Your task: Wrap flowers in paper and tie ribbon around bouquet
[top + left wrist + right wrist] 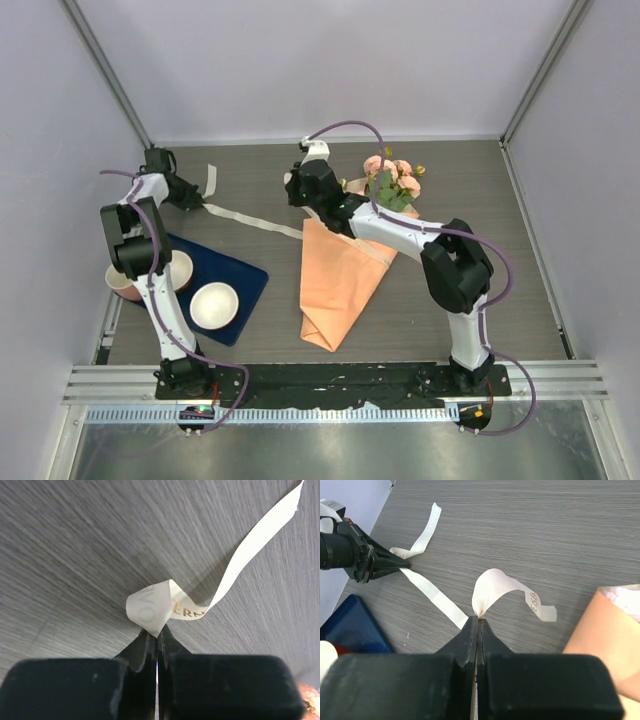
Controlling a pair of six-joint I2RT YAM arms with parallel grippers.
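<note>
Both claws are pinching the long cream-white fabric ribbon (250, 220), left gripper (156, 636) near its 10 o'clock end, right gripper (477, 622) toward 4 o'clock, and the orange paper-cone bouquet (335, 280) is lying right beside that one.

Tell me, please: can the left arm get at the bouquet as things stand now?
Probably not yet. The left tool is shut on the ribbon, and the right arm reaches over the bouquet, with the right tool also pinching that ribbon.
</note>
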